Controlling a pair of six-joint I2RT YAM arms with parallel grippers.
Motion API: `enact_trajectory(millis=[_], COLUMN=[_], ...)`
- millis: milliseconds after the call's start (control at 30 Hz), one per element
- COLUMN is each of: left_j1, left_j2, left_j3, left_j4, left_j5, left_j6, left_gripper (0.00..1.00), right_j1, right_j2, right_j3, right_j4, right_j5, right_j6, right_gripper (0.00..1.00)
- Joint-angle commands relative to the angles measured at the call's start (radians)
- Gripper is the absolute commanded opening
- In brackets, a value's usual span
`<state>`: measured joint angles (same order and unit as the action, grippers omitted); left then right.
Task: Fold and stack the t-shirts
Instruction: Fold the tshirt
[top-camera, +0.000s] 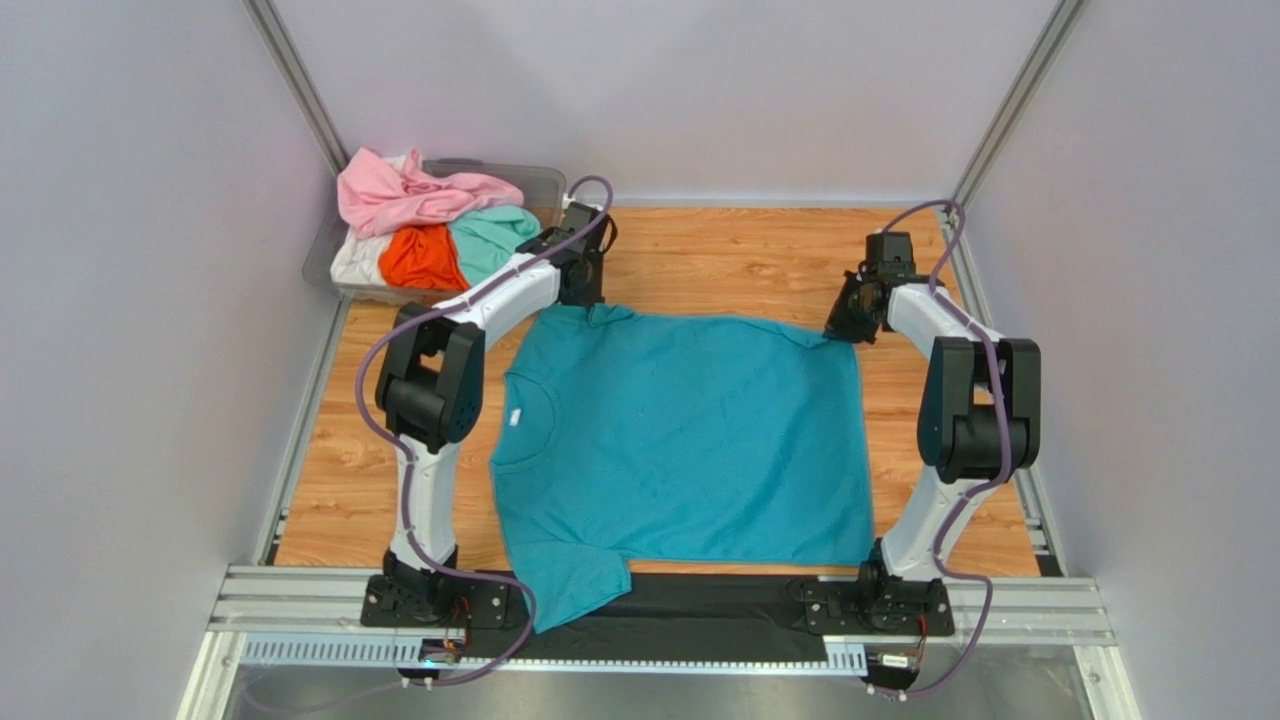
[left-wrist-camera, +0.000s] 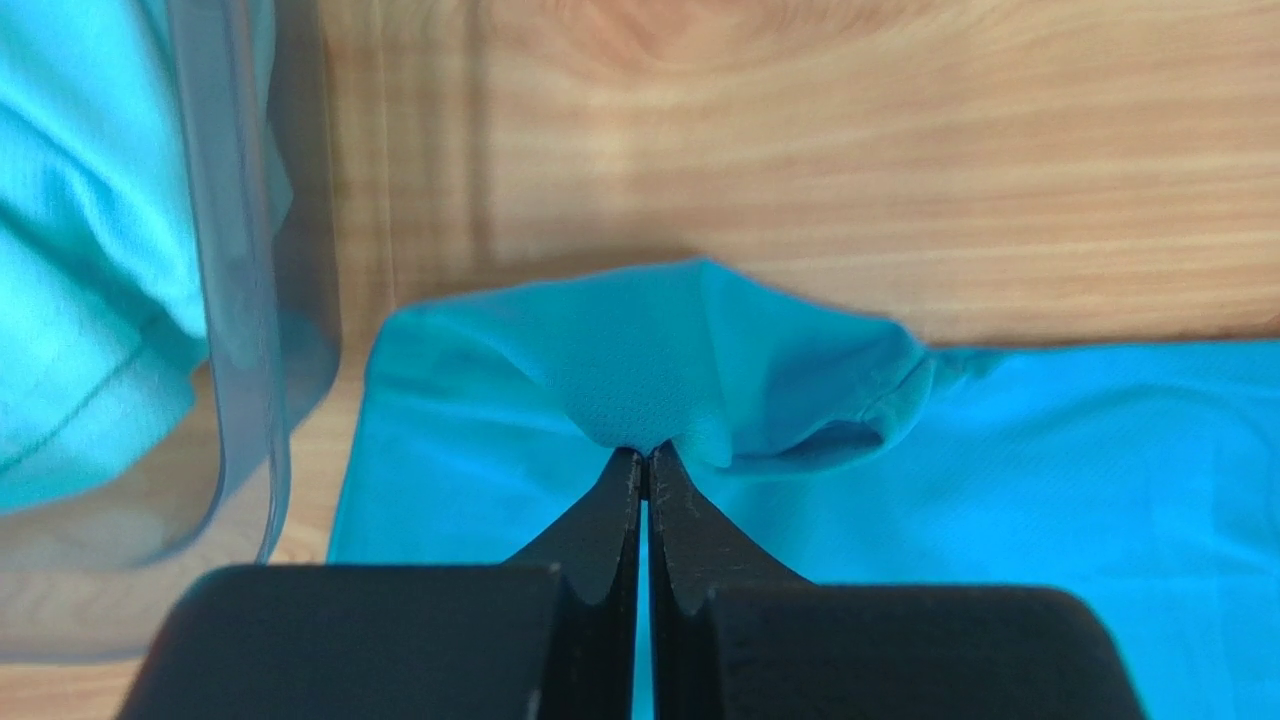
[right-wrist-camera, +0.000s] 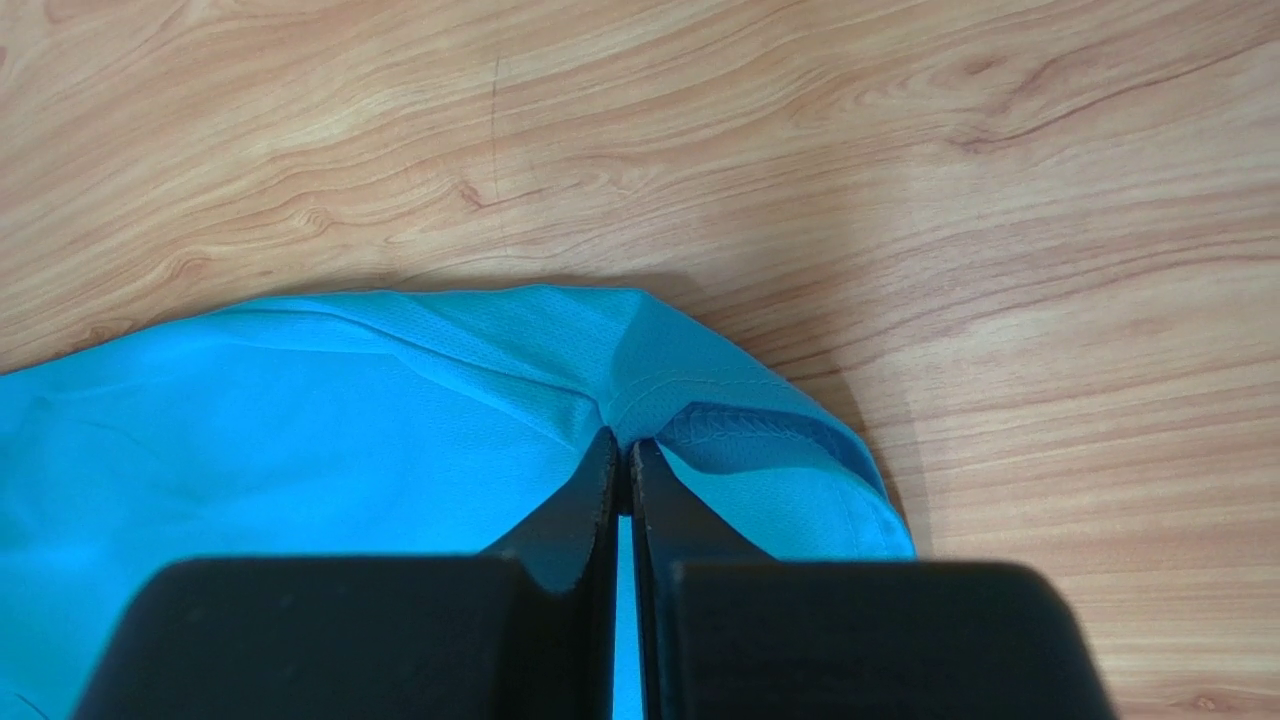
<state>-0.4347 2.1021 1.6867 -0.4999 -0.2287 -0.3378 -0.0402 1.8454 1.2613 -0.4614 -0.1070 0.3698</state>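
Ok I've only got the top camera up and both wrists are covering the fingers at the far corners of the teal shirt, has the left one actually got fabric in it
Observer: Yes. The left wrist view shows the left gripper shut on a bunched-up fold of the teal t-shirt, with the cloth puckering up right at the tips.
Operator: And the right side, same thing?
Observer: Same. The right gripper is shut on the shirt's other far corner, and a stitched hem runs just beside its fingertips.
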Motion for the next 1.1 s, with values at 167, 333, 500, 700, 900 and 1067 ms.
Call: enact_trajectory(millis=[167,333,500,700,900,1067], left_j1=[0.005,0.005,0.005,-0.004,-0.07,-0.13], left_j2=[-0.339,-0.503,-0.661,-0.803,-0.921,-1.011], left_j3=[-0.254,-0.436,-0.582,-0.711,-0.766,-0.791], left_j4=[0.008,0.006,-0.012,-0.015,-0.096,-0.224], left_j5=[-0.006,0.034,0.037,0.081,0.014,-0.078], left_j6=[-0.116,-0.193,-0.273,-0.36,-0.437,-0.506], left_gripper=[0.0,0.0,0.0,0.0,0.0,0.0], right_j1=[-0.01,-0.018,-0.018,-0.026,-0.027,-0.035], right_j2=[-0.124,-0.187,-0.224,-0.244,-0.271,-0.276], right_j3=[0.035,0.02,0.021,0.027,0.029,0.032], right_j4=[-0.157,-0.2,-0.252,-0.298,-0.327,-0.339], right_j5=[-0.022,-0.037,-0.028,-0.025,-0.007,0.0], right_j6=[-0.031,-0.032,-0.051,-0.063,-0.088,-0.097], right_gripper=[0.0,0.0,0.0,0.0,0.0,0.0])
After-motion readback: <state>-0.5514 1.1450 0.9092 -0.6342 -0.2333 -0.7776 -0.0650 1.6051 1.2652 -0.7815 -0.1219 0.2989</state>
